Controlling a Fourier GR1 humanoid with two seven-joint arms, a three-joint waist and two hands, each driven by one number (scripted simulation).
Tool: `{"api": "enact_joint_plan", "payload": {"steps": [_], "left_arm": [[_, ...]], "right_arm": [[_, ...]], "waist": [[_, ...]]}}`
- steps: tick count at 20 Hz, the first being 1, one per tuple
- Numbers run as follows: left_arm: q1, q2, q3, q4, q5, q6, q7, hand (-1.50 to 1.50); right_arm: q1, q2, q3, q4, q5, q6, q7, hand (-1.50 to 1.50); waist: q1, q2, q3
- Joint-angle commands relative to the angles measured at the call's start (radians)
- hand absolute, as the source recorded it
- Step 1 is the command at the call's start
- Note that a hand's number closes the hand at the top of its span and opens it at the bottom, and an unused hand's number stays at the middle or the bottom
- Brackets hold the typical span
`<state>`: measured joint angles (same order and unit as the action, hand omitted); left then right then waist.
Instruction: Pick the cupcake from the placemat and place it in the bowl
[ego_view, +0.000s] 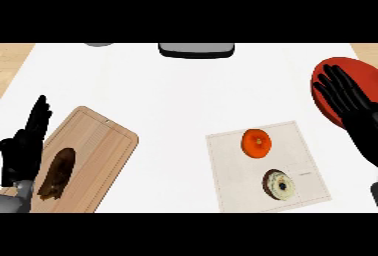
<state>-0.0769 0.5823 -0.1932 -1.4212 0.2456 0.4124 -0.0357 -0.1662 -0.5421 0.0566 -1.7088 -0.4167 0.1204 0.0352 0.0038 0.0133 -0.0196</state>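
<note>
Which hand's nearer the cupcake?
Right. The right hand is up and right of the cupcake, over the bowl; the left hand is far left, at the cutting board's left edge.

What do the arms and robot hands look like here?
The left robot hand and right robot hand are both plain black, with slim fingers, a thumb and a broad palm. A rounded grey forearm shows below the left one; the right shows only a grey sliver at the edge. No cables, markings or sleeves visible.

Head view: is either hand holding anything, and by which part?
Nothing is held: left hand and right hand are open, cupcake sits untouched on the placemat.
</note>
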Motion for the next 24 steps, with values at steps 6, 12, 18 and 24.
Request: {"api": "enact_joint_plan", "payload": {"steps": [6, 12, 18, 24], "left_arm": [[-0.074, -0.137, -0.179, -0.106, 0.03, -0.182, -0.052, 0.0], [-0.084, -0.164, -0.238, -0.156, 0.063, -0.279, 0.006, 0.0], [-0.129, -0.171, -0.231, -0.161, 0.058, -0.292, 0.057, 0.0], [-0.108, -0.187, -0.238, -0.121, 0.041, -0.305, -0.002, 0.0]], "right_arm": [[0.183, 0.107, -0.09, -0.078, 0.156, -0.321, -0.032, 1.5], [0.339, 0.218, 0.045, -0.029, 0.435, -0.52, -0.091, -1.5], [0.3, 0.06, 0.202, -0.05, 0.783, -0.515, 0.134, -1.5], [0.247, -0.171, 0.217, -0.106, 0.835, -0.214, 0.482, -1.5]], "waist": [[-0.104, -0.024, 0.018], [-0.019, -0.015, 0.02], [-0.003, -0.014, 0.017], [0.009, -0.012, 0.013]]}}
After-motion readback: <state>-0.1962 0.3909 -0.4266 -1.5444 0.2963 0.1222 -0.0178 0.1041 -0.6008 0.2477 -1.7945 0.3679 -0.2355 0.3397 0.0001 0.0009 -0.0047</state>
